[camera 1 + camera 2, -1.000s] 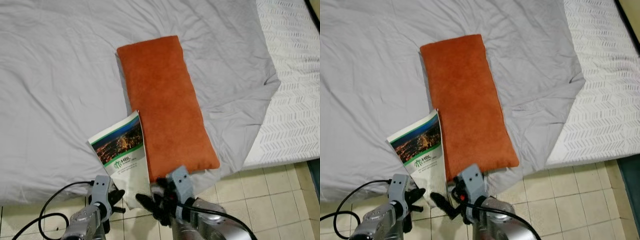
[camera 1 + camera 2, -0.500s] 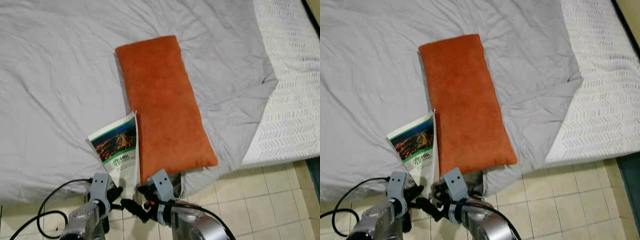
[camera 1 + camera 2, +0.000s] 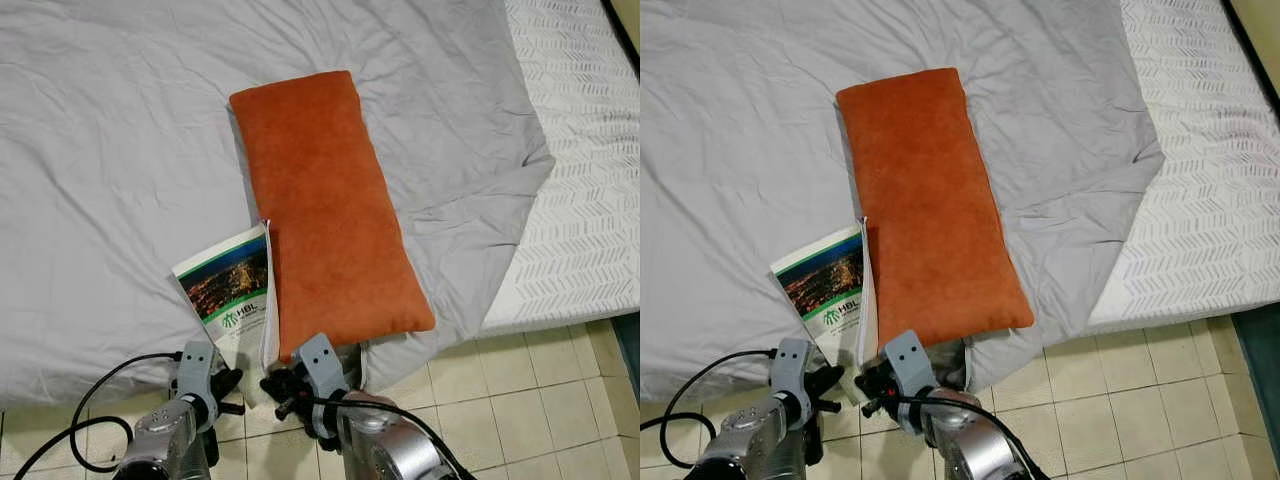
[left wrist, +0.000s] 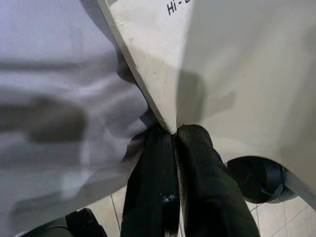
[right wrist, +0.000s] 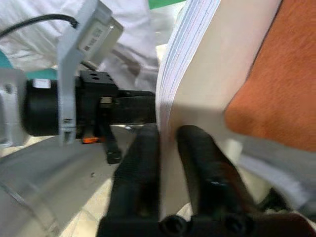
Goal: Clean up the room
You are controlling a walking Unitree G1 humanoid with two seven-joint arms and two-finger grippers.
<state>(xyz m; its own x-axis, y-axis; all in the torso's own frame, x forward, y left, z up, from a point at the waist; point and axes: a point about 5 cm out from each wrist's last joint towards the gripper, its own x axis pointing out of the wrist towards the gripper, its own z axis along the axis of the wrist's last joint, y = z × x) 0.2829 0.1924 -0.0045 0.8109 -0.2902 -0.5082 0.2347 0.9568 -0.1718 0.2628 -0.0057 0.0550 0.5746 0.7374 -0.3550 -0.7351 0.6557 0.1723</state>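
A wide bed under a wrinkled grey sheet point(image 3: 110, 150) carries a long rust-orange plush cushion point(image 3: 325, 200). At the cushion's seven o'clock, at the bed's near edge, lies a glossy booklet with a night-city cover point(image 3: 232, 300), partly folded open. The right pincer point(image 5: 170, 136) pinches its page stack; the left pincer point(image 4: 174, 136) seems pressed together on its lower corner. Opposing pulls could tear pages, or loose leaves might slip free.

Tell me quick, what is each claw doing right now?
Left claw: shut on the booklet's near corner.
Right claw: shut on the booklet's near edge, beside the orange pillow.
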